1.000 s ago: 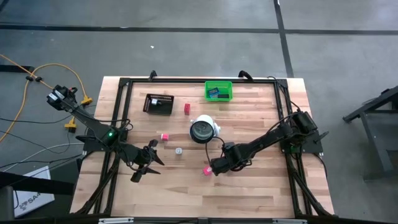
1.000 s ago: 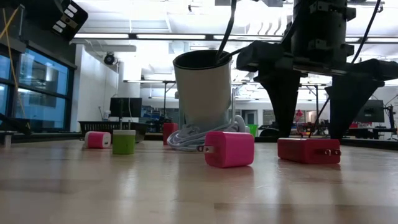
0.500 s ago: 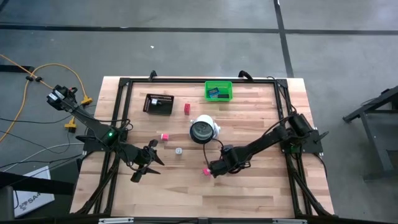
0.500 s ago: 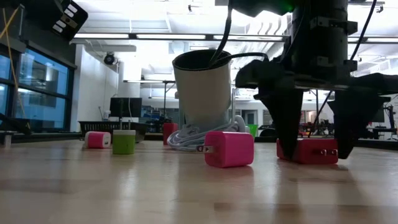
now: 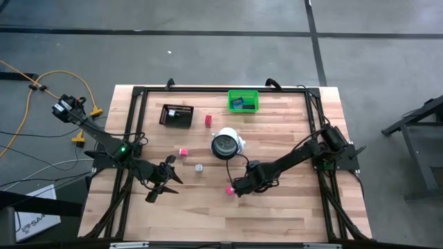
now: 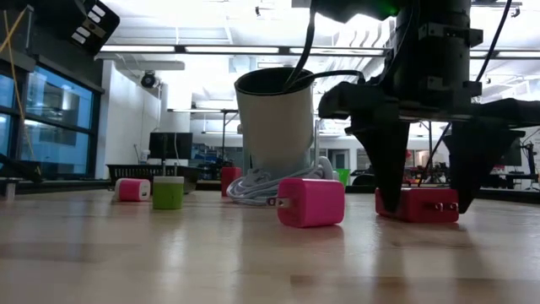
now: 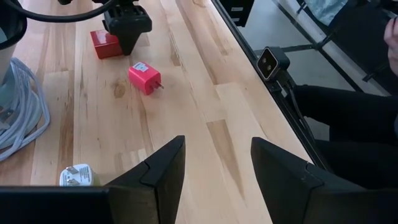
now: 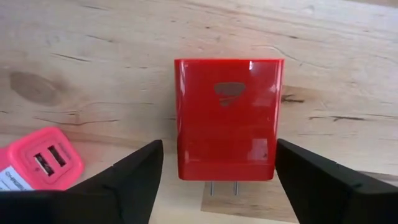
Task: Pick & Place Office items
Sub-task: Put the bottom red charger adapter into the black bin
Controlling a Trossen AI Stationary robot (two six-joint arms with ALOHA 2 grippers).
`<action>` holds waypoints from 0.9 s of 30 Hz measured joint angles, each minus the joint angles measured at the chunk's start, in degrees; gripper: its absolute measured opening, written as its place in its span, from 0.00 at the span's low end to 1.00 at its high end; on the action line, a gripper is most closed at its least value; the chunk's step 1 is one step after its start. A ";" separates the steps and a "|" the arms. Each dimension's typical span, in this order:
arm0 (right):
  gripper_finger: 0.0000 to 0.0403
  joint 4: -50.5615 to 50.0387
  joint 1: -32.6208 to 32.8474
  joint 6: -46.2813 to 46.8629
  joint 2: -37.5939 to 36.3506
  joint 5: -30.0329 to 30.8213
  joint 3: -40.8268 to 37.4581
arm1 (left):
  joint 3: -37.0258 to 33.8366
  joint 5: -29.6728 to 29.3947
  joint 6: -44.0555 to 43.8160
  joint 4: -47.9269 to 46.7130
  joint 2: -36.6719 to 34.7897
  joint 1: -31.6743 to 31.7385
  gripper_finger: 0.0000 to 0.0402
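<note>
Fingers of the right gripper [image 8: 214, 171] stand wide to either side of a red charger block [image 8: 228, 118] lying flat on the desk [image 8: 93, 50], gaps showing on both flanks, in the right wrist view; a pink charger block [image 8: 38, 165] lies just beside one finger. From above, the right gripper [image 5: 237, 187] sits near the desk's middle, the pink block [image 5: 228, 190] at its tip, while the left gripper [image 5: 160, 181] waits apart, fingers partly spread and empty. At desk level, both dark fingers [image 6: 388, 160] bracket the red block [image 6: 418, 205], touching down. Risk: a closing finger could catch the pink neighbour and skew the grip, or an off-centre squeeze could twist the smooth-sided block free.
</note>
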 joint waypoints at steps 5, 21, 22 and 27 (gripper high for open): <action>0.66 -0.03 -0.15 0.02 0.00 0.75 0.00 | 0.00 0.00 -0.01 0.02 0.00 -0.02 0.44; 0.54 -0.07 -0.24 0.90 0.00 0.85 0.00 | 0.00 -0.02 -0.02 0.02 0.00 0.00 0.44; 0.53 -0.07 -0.24 0.90 0.00 0.85 0.00 | 0.00 -0.02 -0.02 0.02 0.00 0.00 0.44; 0.53 -0.07 -0.24 0.90 -0.02 0.83 0.00 | 0.00 0.00 0.00 0.02 0.00 0.00 0.44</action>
